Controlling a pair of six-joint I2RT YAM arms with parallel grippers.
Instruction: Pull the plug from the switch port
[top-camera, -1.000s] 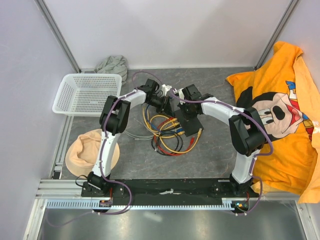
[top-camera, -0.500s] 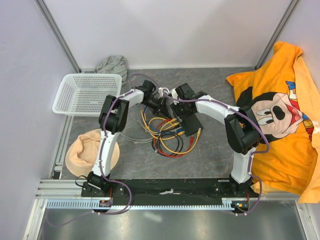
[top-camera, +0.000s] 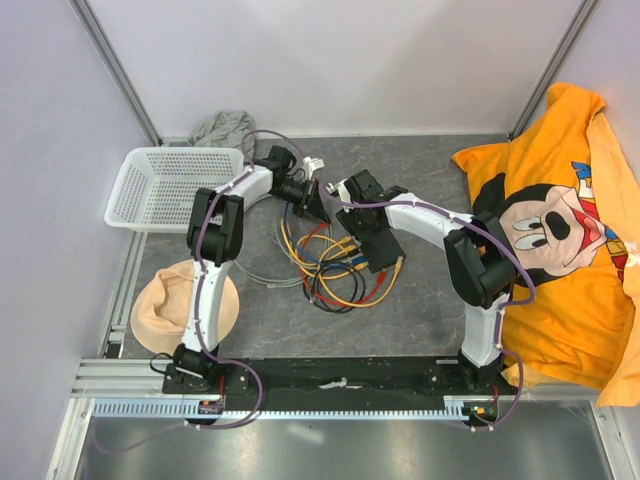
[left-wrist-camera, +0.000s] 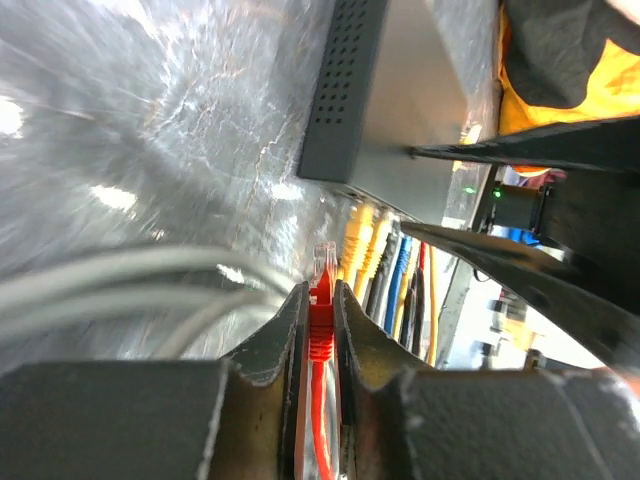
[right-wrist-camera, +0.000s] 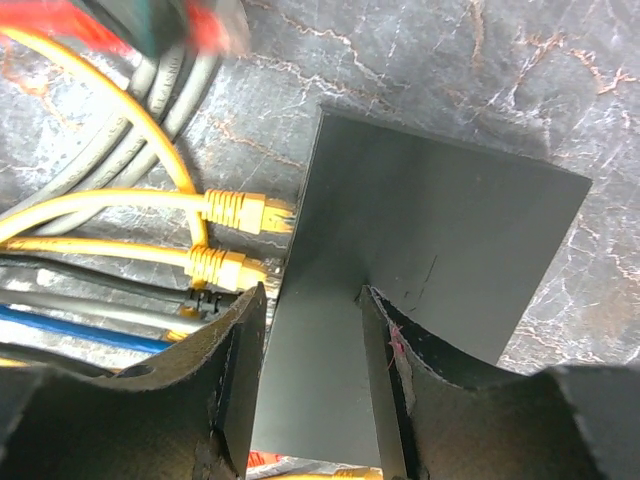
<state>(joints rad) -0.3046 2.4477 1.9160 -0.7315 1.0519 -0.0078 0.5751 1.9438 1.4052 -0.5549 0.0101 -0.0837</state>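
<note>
Left wrist view: clenching the red plug (left-wrist-camera: 323, 272) with the left gripper (left-wrist-camera: 320, 292), just behind its clear tip. Plug out of any socket, pointing toward the switch (left-wrist-camera: 400, 120) but apart from it. Judged a grip set close to the connector, so as to pull straight rather than tug on the cord.

Right wrist view: pressing on the switch's flat top with the right gripper (right-wrist-camera: 312, 300), fingers spread and grasping nothing, likely to stop the light box from sliding.

Top external view: lying toward the far middle of the grey table (top-camera: 420, 330), under the right wrist, just right of a tangle of coloured cables (top-camera: 335, 275). Matte black, flat and rectangular, with a perforated side wall. Yellow plugs (right-wrist-camera: 240, 212), then blue and dark ones, seated in a row along the edge facing the tangle.
</note>
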